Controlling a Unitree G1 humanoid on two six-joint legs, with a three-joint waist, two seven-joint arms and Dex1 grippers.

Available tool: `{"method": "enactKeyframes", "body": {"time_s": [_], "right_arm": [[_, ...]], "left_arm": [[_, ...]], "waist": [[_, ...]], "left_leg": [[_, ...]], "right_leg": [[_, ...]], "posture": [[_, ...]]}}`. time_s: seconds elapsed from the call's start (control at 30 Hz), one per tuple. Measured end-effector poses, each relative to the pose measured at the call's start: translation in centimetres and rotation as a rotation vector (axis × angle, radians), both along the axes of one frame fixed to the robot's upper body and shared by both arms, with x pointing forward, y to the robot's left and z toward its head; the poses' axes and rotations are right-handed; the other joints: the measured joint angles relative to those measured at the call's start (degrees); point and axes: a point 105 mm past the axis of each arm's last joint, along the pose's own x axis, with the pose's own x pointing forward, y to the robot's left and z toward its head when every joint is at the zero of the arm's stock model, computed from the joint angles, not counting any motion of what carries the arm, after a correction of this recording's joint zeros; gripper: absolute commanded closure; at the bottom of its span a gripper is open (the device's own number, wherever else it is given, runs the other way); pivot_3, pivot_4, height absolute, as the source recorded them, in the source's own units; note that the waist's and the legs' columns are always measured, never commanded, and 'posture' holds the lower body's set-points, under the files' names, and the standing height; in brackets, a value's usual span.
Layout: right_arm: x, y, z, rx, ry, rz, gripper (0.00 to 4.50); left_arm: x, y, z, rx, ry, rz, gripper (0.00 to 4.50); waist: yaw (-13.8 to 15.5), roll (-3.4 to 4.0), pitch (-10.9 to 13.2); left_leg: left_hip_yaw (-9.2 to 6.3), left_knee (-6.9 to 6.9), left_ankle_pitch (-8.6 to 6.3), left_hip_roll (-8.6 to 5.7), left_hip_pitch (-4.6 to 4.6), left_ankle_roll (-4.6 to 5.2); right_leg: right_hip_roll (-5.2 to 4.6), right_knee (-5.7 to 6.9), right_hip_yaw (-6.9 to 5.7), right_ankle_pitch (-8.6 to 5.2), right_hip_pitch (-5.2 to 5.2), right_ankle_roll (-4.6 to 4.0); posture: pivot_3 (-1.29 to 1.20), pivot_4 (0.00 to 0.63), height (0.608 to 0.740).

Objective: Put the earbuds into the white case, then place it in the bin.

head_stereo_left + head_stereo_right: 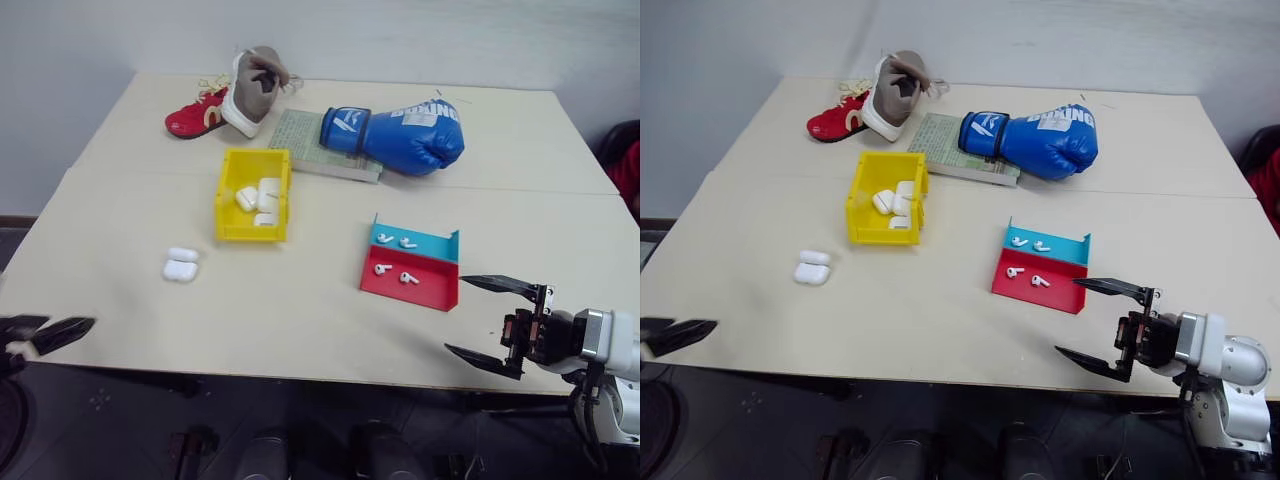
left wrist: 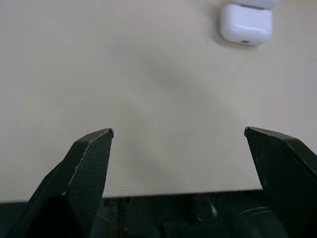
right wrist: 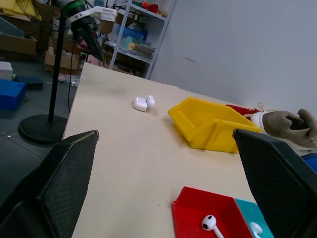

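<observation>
Head views: I am seeing the white case lying lid-open on the surface, near its left front; the bin is sitting further back with white cases inside; the earbuds are lying in pairs in the red-and-teal tray.
Background: a shoe, book and boxing glove are resting at the far edge.
Right gripper: I am holding it off the front edge, fingers spread wide, gripping nothing.
Left gripper: hanging at the left front corner.
Left wrist view: fingers are standing apart, empty, over bare surface, well short of the case.
Right wrist view: fingers are gaping, framing bin and tray.
</observation>
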Motion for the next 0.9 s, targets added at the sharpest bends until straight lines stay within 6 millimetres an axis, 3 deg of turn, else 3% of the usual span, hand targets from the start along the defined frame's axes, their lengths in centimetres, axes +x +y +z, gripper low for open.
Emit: {"method": "enactKeyframes", "body": {"time_s": [0.2, 0.37, 0.5, 0.7, 0.9], "right_arm": [[0.7, 0.2, -0.7, 0.0, 0.011, 0.013, 0.0], [0.7, -0.6, -1.6, 0.002, 0.027, -0.005, 0.0], [0.2, -1.1, -2.2, 0.004, 0.033, -0.024, 0.0], [-0.3, -1.3, -2.6, 0.01, 0.031, -0.034, 0.0], [-0.3, -1.3, -2.5, 0.007, 0.017, -0.036, 0.0]], "left_arm": [[5.8, -4.3, 0.7, 0.039, 0.08, -0.085, 0.04], [8.9, -4.9, 0.0, 0.077, 0.128, -0.056, 0.04], [9.8, -4.9, -2.0, 0.111, 0.217, -0.037, 0.04], [11.2, -6.8, -2.5, 0.098, 0.198, -0.063, 0.04], [11.3, -6.8, -3.1, 0.134, 0.224, -0.053, 0.04]], "waist": [[-0.3, -0.02, 0.0], [-0.4, -0.02, 0.0], [-0.2, -0.03, 0.0], [0.9, -0.04, 0.0], [1.1, -0.04, 0.0]], "left_leg": [[0.03, 0.09, 0.02, -0.05, -0.14, -0.04], [0.13, 0.11, 0.03, -0.04, -0.13, -0.06], [0.09, 0.14, 0.04, -0.03, -0.16, -0.08], [0.08, 0.23, 0.04, -0.03, -0.15, -0.08], [0.06, 0.22, 0.04, -0.03, -0.16, -0.08]], "right_leg": [[0.15, 0.53, 0.0, 0.03, -0.19, 0.05], [0.22, 0.58, 0.05, 0.03, -0.26, 0.06], [0.21, 0.58, 0.07, 0.03, -0.25, 0.06], [0.2, 0.56, 0.07, 0.03, -0.21, 0.08], [0.21, 0.57, 0.06, 0.03, -0.22, 0.08]], "posture": [[0.0, 0.15, 0.74], [0.0, 0.15, 0.74], [0.0, 0.15, 0.74], [0.0, 0.15, 0.74], [0.0, 0.15, 0.74]]}}
